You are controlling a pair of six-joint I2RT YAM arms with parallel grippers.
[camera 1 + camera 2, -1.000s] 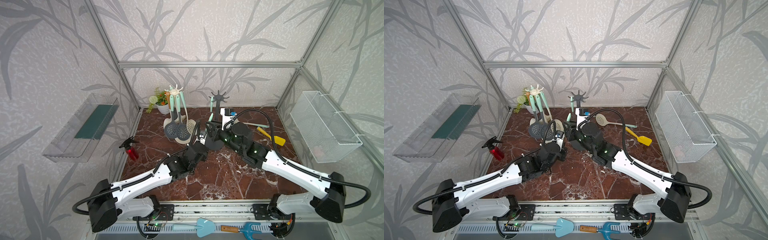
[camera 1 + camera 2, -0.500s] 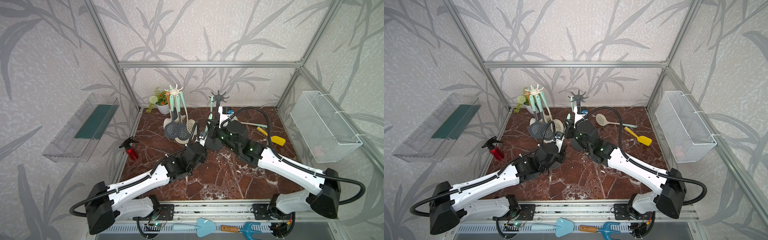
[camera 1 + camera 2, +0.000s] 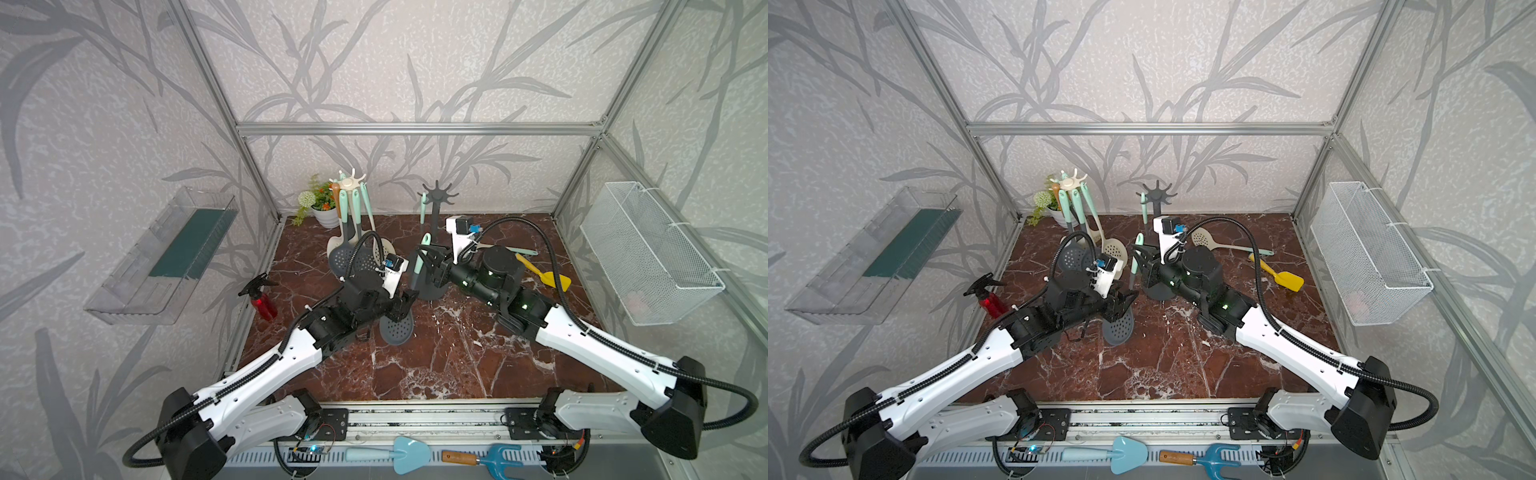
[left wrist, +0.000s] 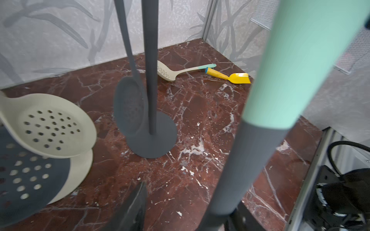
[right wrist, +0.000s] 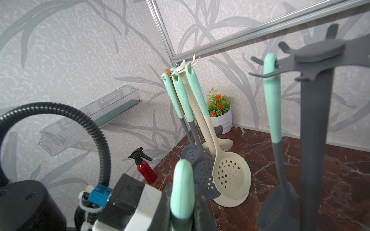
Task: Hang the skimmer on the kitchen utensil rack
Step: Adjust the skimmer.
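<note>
Marble tabletop (image 3: 436, 365) carries a dark rack (image 3: 435, 195) at its back. Left of the rack's base, the left gripper (image 3: 405, 300) has just let go, and its jaws now stand apart around the skimmer (image 3: 397, 328) shaft. The skimmer stands upright just in front of the rack, head low. The right gripper (image 5: 182, 202) has just clamped onto the mint handle tip. The handover is not done yet; closing the left jaws on the shaft again likely comes next.
</note>
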